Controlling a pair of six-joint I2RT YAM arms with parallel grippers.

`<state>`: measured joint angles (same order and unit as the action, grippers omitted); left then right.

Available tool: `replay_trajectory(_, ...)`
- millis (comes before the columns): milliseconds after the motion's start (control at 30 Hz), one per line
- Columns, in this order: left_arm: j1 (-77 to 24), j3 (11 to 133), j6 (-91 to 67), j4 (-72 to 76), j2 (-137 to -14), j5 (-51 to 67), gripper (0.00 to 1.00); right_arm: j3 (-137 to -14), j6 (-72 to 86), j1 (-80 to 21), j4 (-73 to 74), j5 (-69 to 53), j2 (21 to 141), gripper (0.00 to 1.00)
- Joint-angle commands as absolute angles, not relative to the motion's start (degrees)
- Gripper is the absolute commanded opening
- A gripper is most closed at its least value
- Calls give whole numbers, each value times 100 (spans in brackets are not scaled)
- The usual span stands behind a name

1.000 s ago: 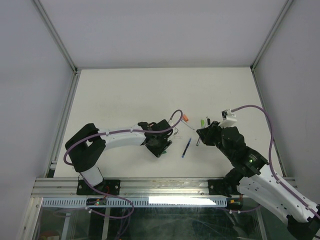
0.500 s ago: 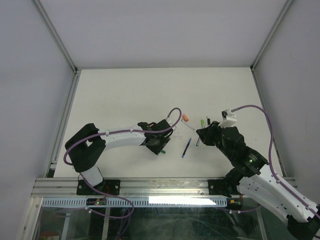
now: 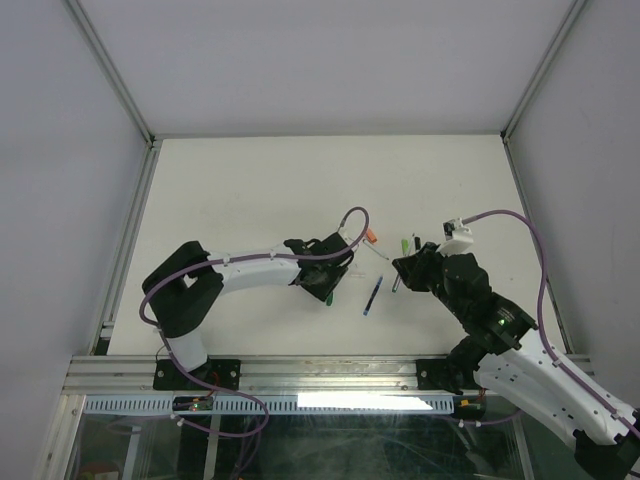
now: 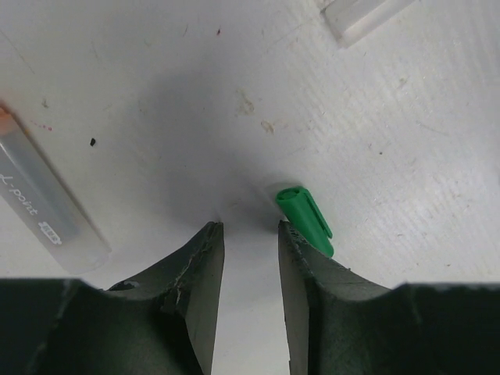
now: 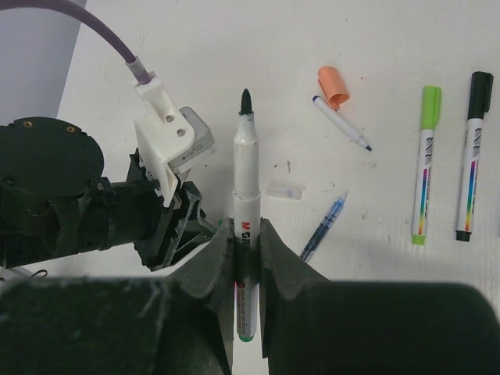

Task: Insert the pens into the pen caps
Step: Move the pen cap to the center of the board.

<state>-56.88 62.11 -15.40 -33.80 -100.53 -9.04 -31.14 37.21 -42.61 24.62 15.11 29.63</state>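
My right gripper is shut on a white marker pen with a dark bare tip and a green end; it points toward my left gripper. In the top view the right gripper holds it well above the table. My left gripper is open and empty, low over the table. A dark green pen cap lies just outside its right finger, touching it. An orange cap lies beside a thin white pen. A blue pen lies between the grippers.
A light green pen and a black pen lie side by side at the right. A clear cap lies by the blue pen. A clear tube lies left of the left fingers. Metal rails edge the table.
My left gripper has shifted a little forward, and its arm has stretched out. The right gripper and its pen have not moved.
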Motion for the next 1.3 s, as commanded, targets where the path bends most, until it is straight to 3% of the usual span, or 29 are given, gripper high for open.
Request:
replay_trajectory(0,-5625,6490,-1546,-3085,-10232,-1109,34,-3140,3748,-4265,2229,1546,2867,0)
replay_trajectory(533,-5715,6771,-2259,-3219,-9611,-1236,34,-3068,3787,-4263,2130,1526,2931,0)
replay_trajectory(1267,-6123,7277,-3092,-3615,-10386,-1875,30,-3031,3764,-4263,2129,1561,2918,0)
